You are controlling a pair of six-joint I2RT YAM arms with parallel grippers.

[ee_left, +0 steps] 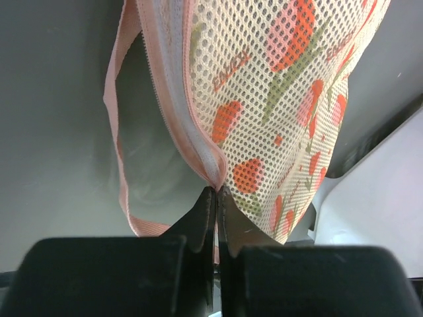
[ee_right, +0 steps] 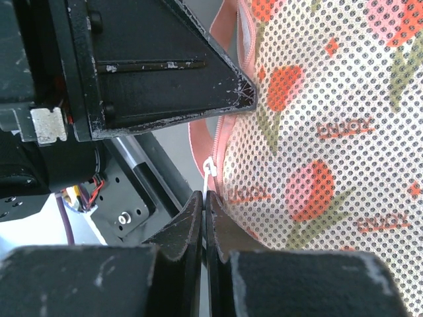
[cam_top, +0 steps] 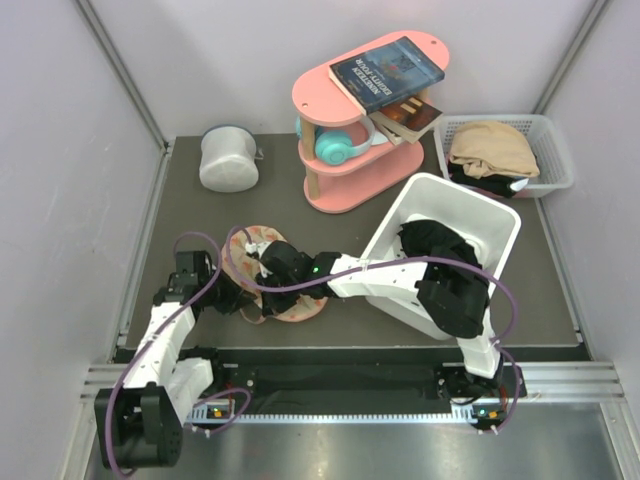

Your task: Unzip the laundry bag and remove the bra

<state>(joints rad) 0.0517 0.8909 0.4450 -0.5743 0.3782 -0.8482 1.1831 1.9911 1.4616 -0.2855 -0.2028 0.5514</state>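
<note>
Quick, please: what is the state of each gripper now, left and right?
Left gripper: closed, pinching the laundry bag at its zipper seam.
Right gripper: closed on the laundry bag's zipper edge, right at a small white tab.

red "ENJOY" repeated on laundry bag, book title unreadable
</note>
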